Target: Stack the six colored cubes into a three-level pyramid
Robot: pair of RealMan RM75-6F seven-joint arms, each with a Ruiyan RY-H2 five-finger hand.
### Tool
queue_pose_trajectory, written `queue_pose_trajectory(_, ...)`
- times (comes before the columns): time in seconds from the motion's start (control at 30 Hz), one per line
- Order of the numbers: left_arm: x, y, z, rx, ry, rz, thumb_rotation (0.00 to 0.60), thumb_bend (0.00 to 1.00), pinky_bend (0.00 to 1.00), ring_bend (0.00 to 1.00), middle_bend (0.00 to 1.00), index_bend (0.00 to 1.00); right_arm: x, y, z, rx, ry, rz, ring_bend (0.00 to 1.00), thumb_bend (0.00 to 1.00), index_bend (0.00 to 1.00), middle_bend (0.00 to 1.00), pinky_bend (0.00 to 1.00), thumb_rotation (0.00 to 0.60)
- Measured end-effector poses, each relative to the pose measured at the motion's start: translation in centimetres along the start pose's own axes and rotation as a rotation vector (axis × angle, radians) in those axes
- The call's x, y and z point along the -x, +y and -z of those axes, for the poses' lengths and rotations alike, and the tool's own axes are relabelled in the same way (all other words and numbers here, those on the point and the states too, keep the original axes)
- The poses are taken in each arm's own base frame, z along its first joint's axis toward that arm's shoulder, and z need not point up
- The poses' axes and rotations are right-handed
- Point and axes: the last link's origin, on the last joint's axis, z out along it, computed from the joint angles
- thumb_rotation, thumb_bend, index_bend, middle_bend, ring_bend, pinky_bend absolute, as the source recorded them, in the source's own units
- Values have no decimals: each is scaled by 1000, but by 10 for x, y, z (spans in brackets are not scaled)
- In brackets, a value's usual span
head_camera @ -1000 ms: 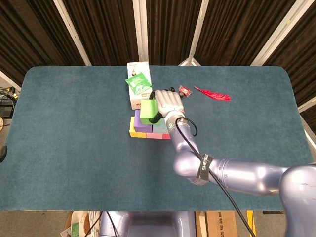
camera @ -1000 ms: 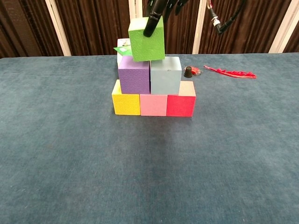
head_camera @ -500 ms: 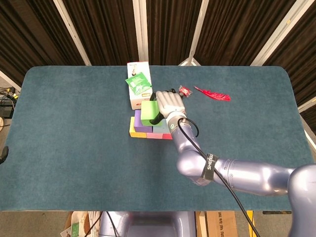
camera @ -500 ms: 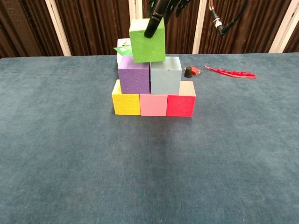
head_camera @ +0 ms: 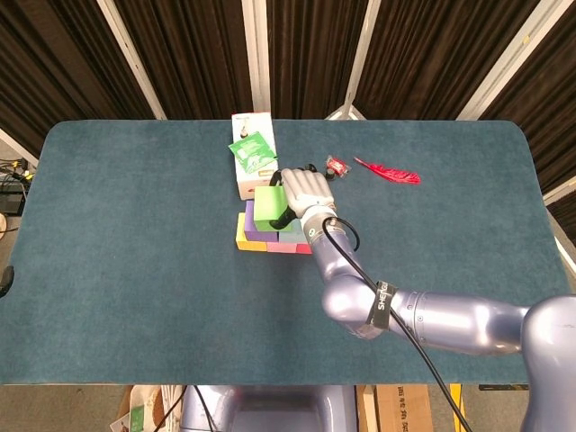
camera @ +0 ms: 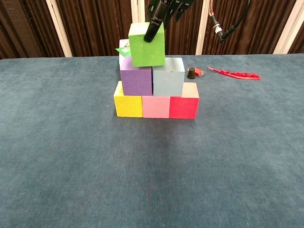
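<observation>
My right hand (head_camera: 306, 191) grips the green cube (camera: 146, 45) from above, its thumb (camera: 154, 26) lying down the cube's front face. The cube hangs tilted just over the purple cube (camera: 136, 80) and the pale blue cube (camera: 168, 78), more over the purple one. I cannot tell whether it touches them. Those two sit side by side on a row of yellow (camera: 128, 105), pink (camera: 156, 106) and red (camera: 184, 106) cubes. In the head view the green cube (head_camera: 267, 207) and the hand hide part of the stack. Only a tip of the left hand shows, at the left edge of the head view.
A white box with a green packet (head_camera: 252, 157) stands right behind the stack. A small black cap (camera: 191, 73), a red sweet (head_camera: 337, 165) and a red feather (head_camera: 389, 172) lie at the back right. The blue-green table (head_camera: 135, 270) spreads around the stack.
The green cube has come down a little and shifted slightly left in my right hand, now lower over the purple cube. The stacked cubes have not moved.
</observation>
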Motion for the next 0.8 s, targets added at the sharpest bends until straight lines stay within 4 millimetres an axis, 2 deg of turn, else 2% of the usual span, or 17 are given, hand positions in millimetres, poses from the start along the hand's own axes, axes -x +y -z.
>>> queue_pose_trajectory(0.8,1,1,1,-5,5,-1,600,363,0,0,43,121,1,8,-3,14,-6,-12,167,242,371,321,0,600)
